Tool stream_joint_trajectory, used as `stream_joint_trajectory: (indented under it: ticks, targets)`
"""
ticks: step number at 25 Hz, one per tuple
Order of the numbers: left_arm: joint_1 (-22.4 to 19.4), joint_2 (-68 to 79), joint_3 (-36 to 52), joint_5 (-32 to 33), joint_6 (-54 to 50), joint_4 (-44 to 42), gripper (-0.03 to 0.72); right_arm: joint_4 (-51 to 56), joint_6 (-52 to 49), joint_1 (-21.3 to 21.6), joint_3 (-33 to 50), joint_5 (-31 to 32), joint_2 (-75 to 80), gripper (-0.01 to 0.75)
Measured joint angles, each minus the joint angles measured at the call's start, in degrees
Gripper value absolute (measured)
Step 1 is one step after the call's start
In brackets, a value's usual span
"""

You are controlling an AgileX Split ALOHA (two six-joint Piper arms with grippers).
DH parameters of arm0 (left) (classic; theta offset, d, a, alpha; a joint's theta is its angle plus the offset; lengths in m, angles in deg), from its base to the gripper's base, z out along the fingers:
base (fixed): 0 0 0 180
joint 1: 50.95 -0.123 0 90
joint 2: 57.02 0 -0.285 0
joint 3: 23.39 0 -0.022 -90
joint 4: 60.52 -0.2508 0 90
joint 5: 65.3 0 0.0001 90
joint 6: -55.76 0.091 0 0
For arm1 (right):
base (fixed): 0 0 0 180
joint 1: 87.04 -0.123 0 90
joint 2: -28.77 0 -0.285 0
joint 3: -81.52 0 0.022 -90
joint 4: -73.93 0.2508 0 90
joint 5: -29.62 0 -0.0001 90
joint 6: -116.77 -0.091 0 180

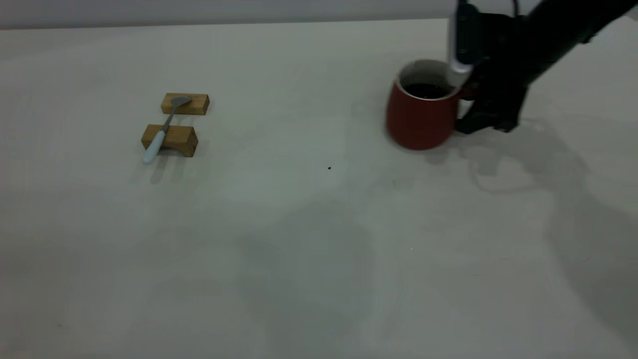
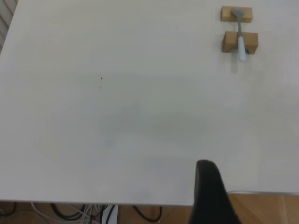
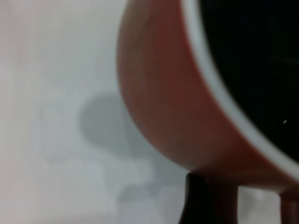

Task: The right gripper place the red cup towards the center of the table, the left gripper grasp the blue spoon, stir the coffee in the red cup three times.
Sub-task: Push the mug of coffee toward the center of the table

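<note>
The red cup (image 1: 421,117) stands upright at the far right of the table (image 1: 299,249), with dark coffee (image 1: 426,90) inside. My right gripper (image 1: 473,99) is at the cup's handle side and shut on the handle. In the right wrist view the cup fills the right part of the frame, and one dark finger (image 3: 205,200) presses against its base beside the handle (image 3: 290,210). The blue spoon (image 1: 164,127) lies far to the left across two wooden blocks, bowl toward the back. My left gripper (image 2: 210,196) hangs over the table's edge, far from the spoon (image 2: 240,37).
Two small wooden blocks (image 1: 185,103) (image 1: 172,139) hold the spoon off the tabletop. A tiny dark speck (image 1: 329,168) lies near the middle. Cables (image 2: 70,212) hang below the table's edge in the left wrist view.
</note>
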Motion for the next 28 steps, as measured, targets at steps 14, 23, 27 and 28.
stream_joint_trajectory:
  ticks: [14,23,27,28]
  targets:
    - [0.00,0.00,0.00,0.00,0.00,0.00,0.533,6.32,0.00,-11.67,-5.64,-0.25,2.16,0.575]
    - [0.00,0.00,0.00,0.00,0.00,0.00,0.533,7.37,-2.04,-13.00,-5.82,0.63,1.90,0.575]
    - [0.00,0.00,0.00,0.00,0.00,0.00,0.533,6.93,-7.25,-10.17,-5.54,4.14,-0.45,0.575]
    - [0.00,0.00,0.00,0.00,0.00,0.00,0.533,6.61,-8.39,-9.43,-5.00,5.24,-1.25,0.575]
